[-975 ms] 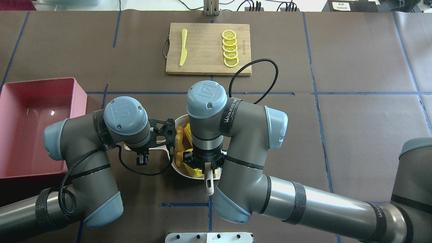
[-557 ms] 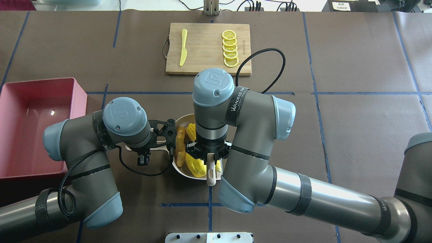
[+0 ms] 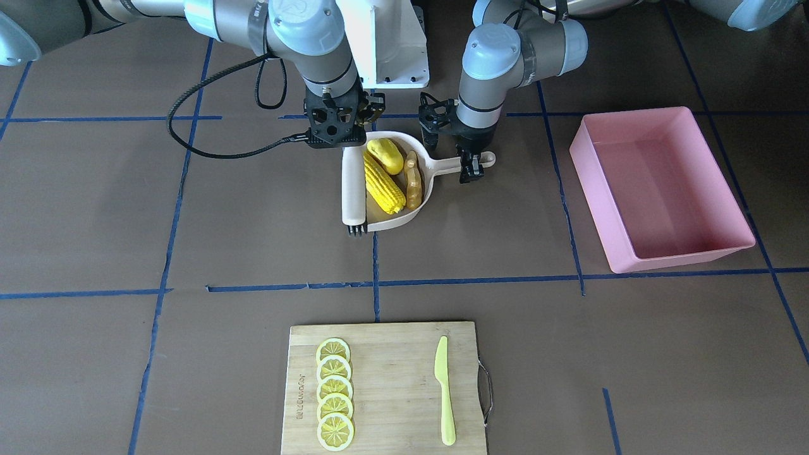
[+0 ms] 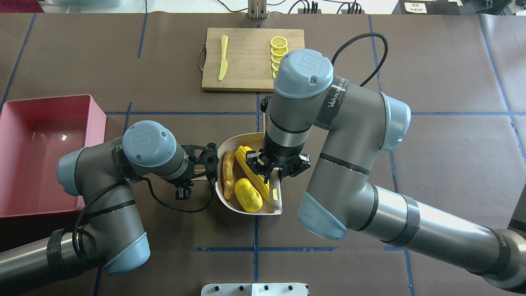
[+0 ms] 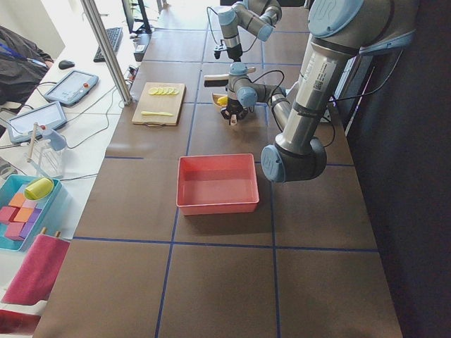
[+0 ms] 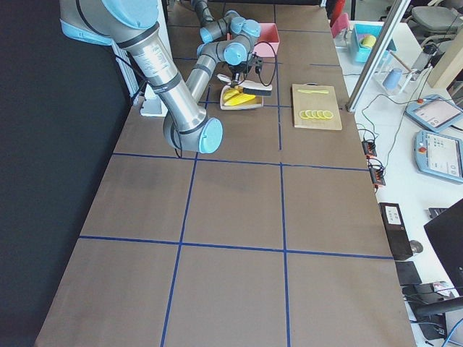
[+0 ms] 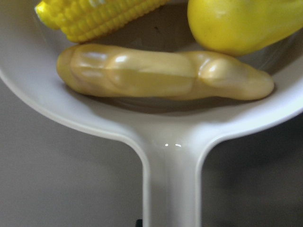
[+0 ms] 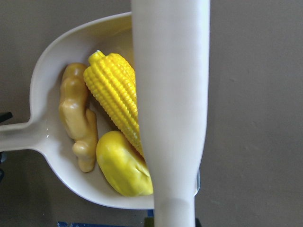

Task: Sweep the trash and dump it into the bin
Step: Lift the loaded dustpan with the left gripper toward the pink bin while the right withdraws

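Right end effector [image 3: 342, 136], brush [image 3: 354, 189] across dustpan [image 3: 442, 166] mouth, bin [image 3: 689, 256] aside

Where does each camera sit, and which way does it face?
Front: across the table, facing the robot, looking down; both arms.
Overhead: behind the robot, looking forward, down; both arms.
Left side: table's end; left arm near.
Right side: opposite end; right arm near.
Left wrist: close on dustpan, ginger; almost no body.
Right wrist: above brush, corn; likewise.
Front and overhead share the bin.
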